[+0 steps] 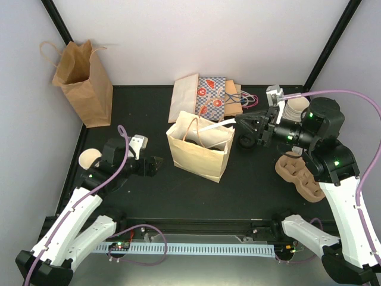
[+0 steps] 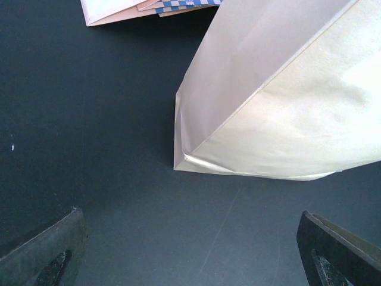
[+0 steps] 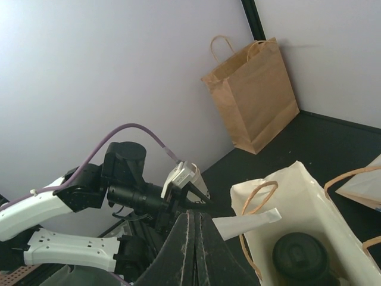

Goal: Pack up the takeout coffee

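Note:
A stack of white takeout coffee cups stands at the back right, partly hidden behind my right arm. Another pale cup stands by my left arm. The cream handled bag stands open mid-table, with a dark round lid showing inside it. My right gripper is at the bag's right rim, shut on a flat white paper strip that reaches over the opening. My left gripper is low and open, just left of the bag's corner, holding nothing.
A brown paper bag stands upright in the back left corner. Flat printed bags lie behind the cream bag. A brown pulp cup carrier lies under my right arm. Walls close in on both sides.

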`<action>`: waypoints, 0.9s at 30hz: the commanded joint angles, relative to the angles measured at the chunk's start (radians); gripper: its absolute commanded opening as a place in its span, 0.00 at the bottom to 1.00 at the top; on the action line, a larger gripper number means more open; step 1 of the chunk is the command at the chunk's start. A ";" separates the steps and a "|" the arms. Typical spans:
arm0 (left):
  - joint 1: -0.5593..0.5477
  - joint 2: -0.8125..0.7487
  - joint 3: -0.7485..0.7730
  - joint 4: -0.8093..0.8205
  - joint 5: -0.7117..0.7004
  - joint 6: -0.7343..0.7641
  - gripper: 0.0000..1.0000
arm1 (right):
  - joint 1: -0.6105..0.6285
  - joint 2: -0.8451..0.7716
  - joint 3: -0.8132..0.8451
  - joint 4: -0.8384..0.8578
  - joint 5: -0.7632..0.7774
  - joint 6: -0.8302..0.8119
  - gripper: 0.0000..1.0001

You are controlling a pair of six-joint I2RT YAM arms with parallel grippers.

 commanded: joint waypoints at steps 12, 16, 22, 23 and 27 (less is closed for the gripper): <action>0.003 0.004 0.009 0.016 -0.012 -0.008 0.99 | 0.007 -0.022 -0.015 -0.066 0.057 -0.083 0.01; 0.003 0.004 0.009 0.015 -0.011 -0.009 0.99 | 0.007 -0.018 -0.007 -0.070 0.106 -0.100 0.01; 0.002 -0.003 0.009 0.014 -0.015 -0.009 0.99 | 0.007 0.012 -0.024 -0.020 0.134 -0.089 0.01; 0.002 -0.004 0.009 0.014 -0.016 -0.010 0.99 | 0.007 0.019 -0.031 -0.006 0.137 -0.086 0.01; 0.002 -0.005 0.009 0.014 -0.017 -0.009 0.99 | 0.010 0.056 -0.058 0.068 0.136 -0.067 0.01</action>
